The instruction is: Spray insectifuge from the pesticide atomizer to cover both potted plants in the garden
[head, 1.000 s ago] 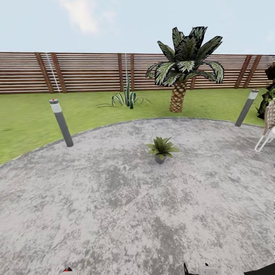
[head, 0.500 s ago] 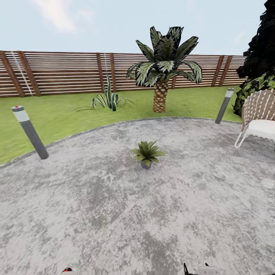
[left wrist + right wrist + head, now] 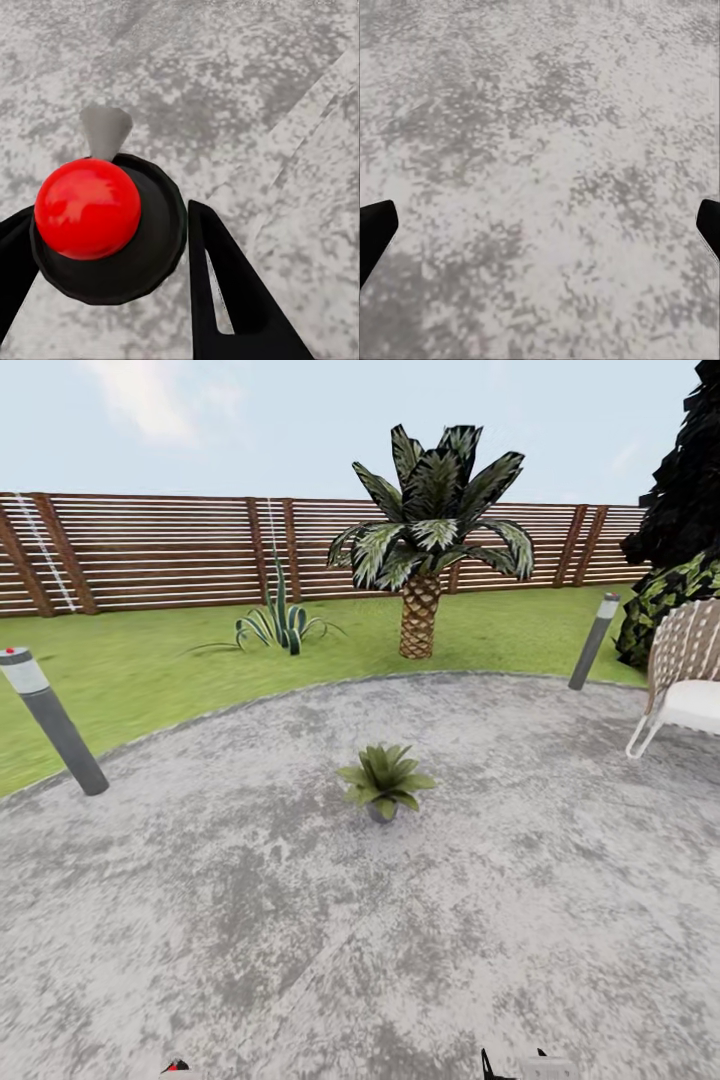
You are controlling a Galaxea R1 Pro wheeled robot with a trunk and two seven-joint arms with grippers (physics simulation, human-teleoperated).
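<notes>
One potted plant (image 3: 384, 783) is seen standing upright near the middle of the round grey patio (image 3: 300, 920), well apart from the palm (image 3: 430, 530) on the lawn (image 3: 150, 670) beyond it. A slatted fence (image 3: 150, 550) runs behind. Two bollard lamps (image 3: 50, 720) stand at the patio edge; a white chair (image 3: 685, 680) is at the right. In the left wrist view the left pincer (image 3: 112, 247) is closed around the pesticide atomizer (image 3: 105, 225), seen top-down with a red cap. The right pincer (image 3: 540, 225) is spread wide over bare paving, nothing held.
</notes>
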